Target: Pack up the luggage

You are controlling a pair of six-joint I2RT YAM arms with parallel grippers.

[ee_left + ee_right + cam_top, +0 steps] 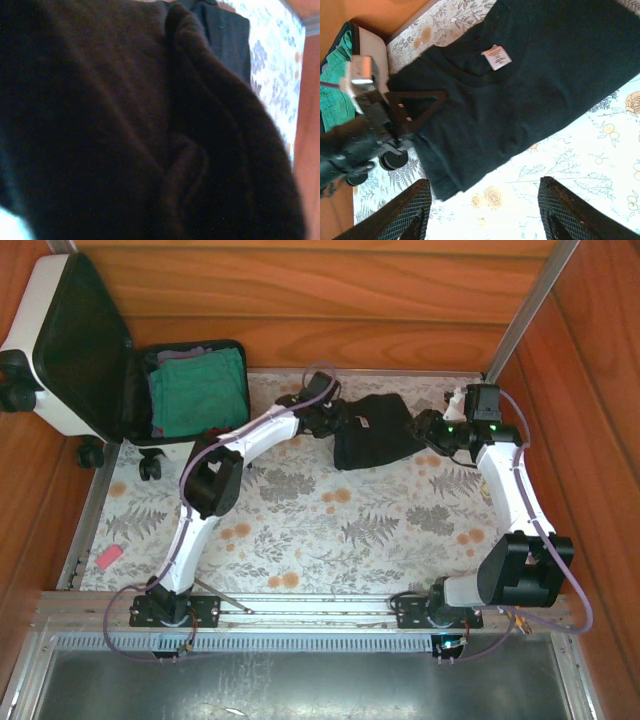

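Currently: black shirt (530,90), soft, limp, light; left gripper (333,422) clamped on its edge, right gripper (482,212) spread, empty; you pinch the cloth border just ahead of those open jaws

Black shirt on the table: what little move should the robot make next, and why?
Probably the left gripper should lift the black shirt and start carrying it left toward the luggage. It is shut on the shirt's edge, the right gripper stands open above it, and the luggage lies open with a green cloth inside.
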